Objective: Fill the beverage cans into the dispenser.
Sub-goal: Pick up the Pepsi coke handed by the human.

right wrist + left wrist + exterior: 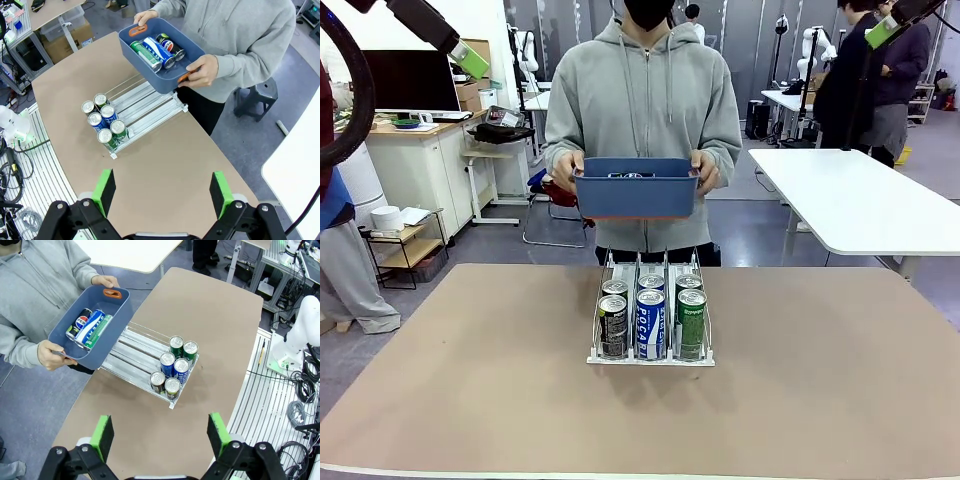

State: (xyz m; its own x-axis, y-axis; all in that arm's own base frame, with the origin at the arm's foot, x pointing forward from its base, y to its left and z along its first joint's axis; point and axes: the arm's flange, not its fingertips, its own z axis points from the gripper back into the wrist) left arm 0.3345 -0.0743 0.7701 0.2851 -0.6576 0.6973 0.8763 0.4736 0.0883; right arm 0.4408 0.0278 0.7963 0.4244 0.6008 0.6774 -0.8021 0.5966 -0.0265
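Note:
The white wire dispenser (650,361) stands mid-table and holds several upright beverage cans at its front: black-and-grey (613,325), blue-and-white (650,322) and green (691,320), with more behind them. Across the table a person holds a blue bin (637,195) in both hands, just above the rack's far end. In the left wrist view, up to three more cans (90,327) lie in the bin (114,327). My left gripper (161,435) hangs open and empty high up, well to the left of the dispenser (132,347). My right gripper (162,192) is also open and empty, high up, well to the right of the dispenser (145,102) and bin (145,70).
The brown tabletop (820,380) has wide free room on both sides of the rack. A white table (860,200) stands behind at the right, a cabinet (415,165) at the left. The person's hands (202,70) grip the bin's ends.

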